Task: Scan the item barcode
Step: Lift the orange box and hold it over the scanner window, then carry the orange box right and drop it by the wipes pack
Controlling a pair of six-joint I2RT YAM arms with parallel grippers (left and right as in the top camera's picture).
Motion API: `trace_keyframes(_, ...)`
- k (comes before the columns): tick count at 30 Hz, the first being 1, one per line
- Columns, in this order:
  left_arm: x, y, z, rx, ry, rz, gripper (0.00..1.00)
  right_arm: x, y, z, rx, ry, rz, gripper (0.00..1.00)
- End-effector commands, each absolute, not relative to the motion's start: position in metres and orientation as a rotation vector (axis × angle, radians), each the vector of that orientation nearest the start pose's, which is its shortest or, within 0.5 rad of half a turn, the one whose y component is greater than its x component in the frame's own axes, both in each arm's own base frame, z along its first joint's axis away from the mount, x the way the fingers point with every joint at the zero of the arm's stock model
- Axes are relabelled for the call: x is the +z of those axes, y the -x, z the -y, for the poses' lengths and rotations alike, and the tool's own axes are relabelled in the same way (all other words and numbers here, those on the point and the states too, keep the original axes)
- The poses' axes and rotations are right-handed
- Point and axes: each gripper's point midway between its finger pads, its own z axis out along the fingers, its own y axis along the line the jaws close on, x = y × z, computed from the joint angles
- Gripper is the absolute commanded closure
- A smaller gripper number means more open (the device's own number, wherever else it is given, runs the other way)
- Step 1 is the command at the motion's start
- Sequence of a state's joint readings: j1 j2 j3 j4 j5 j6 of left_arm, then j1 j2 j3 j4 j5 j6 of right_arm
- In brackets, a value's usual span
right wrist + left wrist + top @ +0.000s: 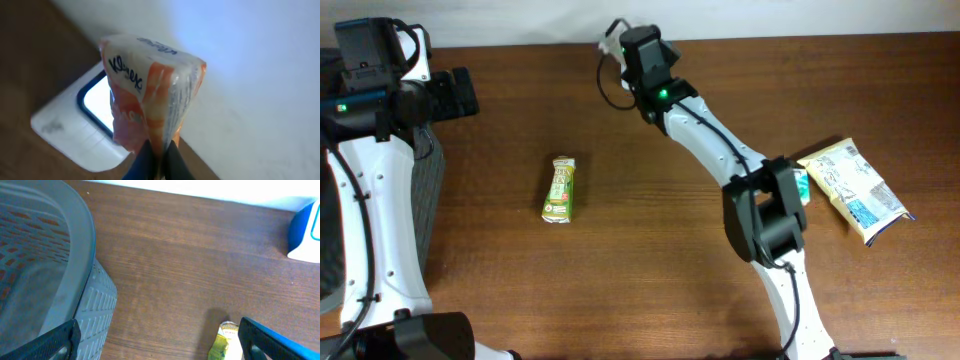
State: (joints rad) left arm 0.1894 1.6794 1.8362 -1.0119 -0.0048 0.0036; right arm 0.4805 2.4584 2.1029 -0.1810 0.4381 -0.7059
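While right pincer [159, 161] pinches tissue pack [150, 85], scanner [65, 126] half hidden, left pincer [160, 342] spread.

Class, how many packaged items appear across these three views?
4: a green carton lying centre-left; a yellow-white bag far right; a Kleenex pack gripped in the right pincer; a teal-white pack beside the bag, partly hidden by the right arm.

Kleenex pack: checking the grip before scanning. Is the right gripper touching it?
Touching. Right wrist view shows the right gripper pinched shut on the Kleenex pack at its lower edge.
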Motion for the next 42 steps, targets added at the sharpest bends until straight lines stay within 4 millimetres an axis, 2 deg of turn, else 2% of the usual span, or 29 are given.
trace_keyframes(1,0.288,-0.435,-0.085,0.099,0.215,-2.418,0.01,0.108,-0.633,-0.245,-0.763,1.205,-1.799,0.96)
trace_keyframes(3,0.288,-0.435,-0.085,0.099,0.215,-2.418,0.01,0.108,-0.634,-0.245,-0.768,1.211,-1.795,0.96)
trace_keyframes(7,0.288,-0.435,-0.085,0.099,0.215,-2.418,0.01,0.114,-0.638,-0.227,-0.855,1.148,-1.817,0.96)
trace_keyframes(9,0.288,-0.435,-0.085,0.099,0.215,-2.418,0.01,0.115,-0.639,-0.226,-0.857,1.143,-1.815,0.96)
trace_keyframes(12,0.288,-0.435,-0.085,0.099,0.215,-2.418,0.01,0.131,-0.645,-0.219,-0.916,1.050,-1.793,0.96)
trace_keyframes(16,0.288,-0.435,-0.085,0.099,0.215,-2.418,0.01,0.148,-0.644,-0.218,-0.921,1.024,-1.782,0.96)
trace_keyframes(17,0.288,-0.435,-0.085,0.099,0.215,-2.418,0.01,0.165,-0.642,-0.217,-0.914,1.011,-1.770,0.96)
trace_keyframes(18,0.288,-0.435,-0.085,0.099,0.215,-2.418,0.01,0.200,-0.638,-0.215,-0.856,0.894,-1.768,0.96)
trace_keyframes(20,0.288,-0.435,-0.085,0.099,0.215,-2.418,0.01,0.253,-0.626,-0.209,-0.728,0.711,-1.771,0.96)
trace_keyframes(21,0.288,-0.435,-0.085,0.099,0.215,-2.418,0.01,0.276,-0.617,-0.209,-0.665,0.681,-1.773,0.96)
trace_keyframes(22,0.288,-0.435,-0.085,0.099,0.215,-2.418,0.01,0.308,-0.594,-0.205,-0.539,0.625,-1.810,0.96)
trace_keyframes(23,0.288,-0.435,-0.085,0.099,0.215,-2.418,0.01,0.325,-0.576,-0.200,-0.433,0.569,-1.853,0.96)
trace_keyframes(24,0.288,-0.435,-0.085,0.099,0.215,-2.418,0.01,0.333,-0.555,-0.197,-0.304,0.537,-1.915,0.96)
trace_keyframes(25,0.288,-0.435,-0.085,0.099,0.215,-2.418,0.01,0.335,-0.543,-0.193,-0.237,0.516,-1.963,0.96)
trace_keyframes(27,0.288,-0.435,-0.085,0.099,0.215,-2.418,0.01,0.325,-0.507,-0.170,-0.111,0.409,-2.144,0.96)
trace_keyframes(28,0.288,-0.435,-0.085,0.099,0.215,-2.418,0.01,0.304,-0.476,-0.139,-0.139,0.352,-2.320,0.96)
trace_keyframes(29,0.288,-0.435,-0.085,0.099,0.215,-2.418,0.01,0.277,-0.448,-0.101,-0.162,0.189,-2.520,0.96)
trace_keyframes(31,0.288,-0.435,-0.085,0.099,0.215,-2.418,0.01,0.242,-0.418,-0.064,-0.163,0.049,-2.747,0.96)
trace_keyframes(32,0.288,-0.435,-0.085,0.099,0.215,-2.418,0.01,0.215,-0.404,-0.044,-0.096,-0.034,-2.880,0.96)
trace_keyframes(33,0.288,-0.435,-0.085,0.099,0.215,-2.418,0.01,0.197,-0.399,-0.030,-0.061,-0.096,-2.935,0.96)
trace_keyframes(35,0.288,-0.435,-0.085,0.099,0.215,-2.418,0.01,0.151,-0.390,0.009,0.018,-0.291,-3.019,0.96)
trace_keyframes(37,0.288,-0.435,-0.085,0.099,0.215,-2.418,0.01,0.112,-0.372,0.037,0.026,-0.421,-3.081,0.96)
trace_keyframes(39,0.288,-0.435,-0.085,0.099,0.215,-2.418,0.01,0.084,-0.350,0.054,0.023,-0.514,-3.138,0.96)
trace_keyframes(40,0.288,-0.435,-0.085,0.099,0.215,-2.418,0.01,0.075,-0.342,0.062,0.018,-0.553,-3.153,0.90)
trace_keyframes(41,0.288,-0.435,-0.085,0.099,0.215,-2.418,0.01,0.070,-0.338,0.071,0.027,-0.599,-3.149,0.62)
trace_keyframes(42,0.288,-0.435,-0.085,0.099,0.215,-2.418,0.01,0.071,-0.339,0.072,0.027,-0.603,-3.143,0.53)
